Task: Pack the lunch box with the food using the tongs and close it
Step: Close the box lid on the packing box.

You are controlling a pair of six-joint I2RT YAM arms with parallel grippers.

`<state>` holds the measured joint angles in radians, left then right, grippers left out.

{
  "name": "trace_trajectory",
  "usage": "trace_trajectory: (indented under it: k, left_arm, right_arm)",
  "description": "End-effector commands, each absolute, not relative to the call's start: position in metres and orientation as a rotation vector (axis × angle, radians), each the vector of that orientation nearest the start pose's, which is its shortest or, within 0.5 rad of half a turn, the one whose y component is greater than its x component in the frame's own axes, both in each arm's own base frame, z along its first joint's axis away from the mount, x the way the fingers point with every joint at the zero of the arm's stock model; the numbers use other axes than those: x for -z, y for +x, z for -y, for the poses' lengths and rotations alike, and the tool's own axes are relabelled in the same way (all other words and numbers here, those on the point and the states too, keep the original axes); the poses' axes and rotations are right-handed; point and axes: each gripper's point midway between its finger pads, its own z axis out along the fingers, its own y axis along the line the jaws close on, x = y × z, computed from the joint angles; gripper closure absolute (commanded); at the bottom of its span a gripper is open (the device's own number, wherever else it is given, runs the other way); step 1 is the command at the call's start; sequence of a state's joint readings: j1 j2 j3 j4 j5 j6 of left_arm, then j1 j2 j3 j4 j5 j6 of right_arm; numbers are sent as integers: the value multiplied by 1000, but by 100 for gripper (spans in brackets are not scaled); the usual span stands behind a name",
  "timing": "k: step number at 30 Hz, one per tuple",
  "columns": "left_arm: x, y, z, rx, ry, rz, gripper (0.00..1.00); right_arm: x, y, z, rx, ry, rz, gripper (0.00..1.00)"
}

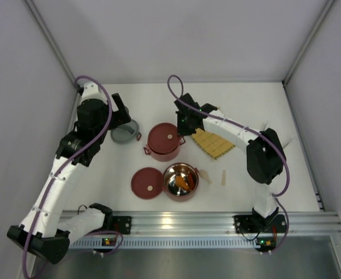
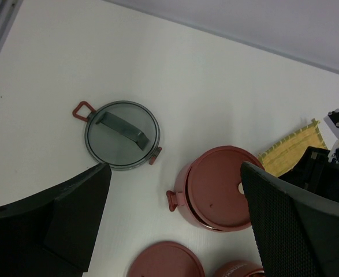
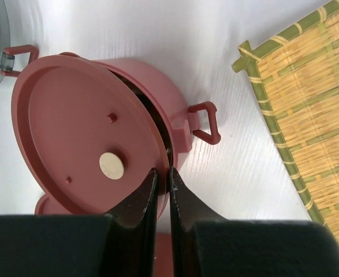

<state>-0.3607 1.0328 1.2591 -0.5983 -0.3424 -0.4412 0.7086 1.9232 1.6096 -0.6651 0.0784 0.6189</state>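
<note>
A: White table, lunch box in parts: open bowl with orange food lower centre, lidded bowl mid-frame
B: Right gripper?
A: Pinched on maroon lid rim. Lid's tilted, so seating or lifting it, can't tell which
B: Left gripper?
A: Jaws wide, empty, by grey lid upper left. Tongs not in view

Round maroon bowl far centre (its dotted lid tilted); steel-lined bowl near, orange food inside, loose maroon lid left.
</note>
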Motion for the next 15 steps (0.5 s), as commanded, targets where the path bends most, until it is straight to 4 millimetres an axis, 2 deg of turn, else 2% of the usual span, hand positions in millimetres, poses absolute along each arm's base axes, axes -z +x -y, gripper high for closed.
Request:
trace_trajectory:
  k: [1,5,15]
  left_arm:
    - [-334,326,83,267,-308,-1866,1]
    - [-321,327,88,276,-300,-1897,1]
    - [-299,328,92,279,-296,-1948,1]
  right_arm:
    - [-145,370,-328,-486,-93,-2480,95]
    - [-135,374,-329,-486,-94,-2492,95]
    - [-114,368,-331,-496,-126,-2536,95]
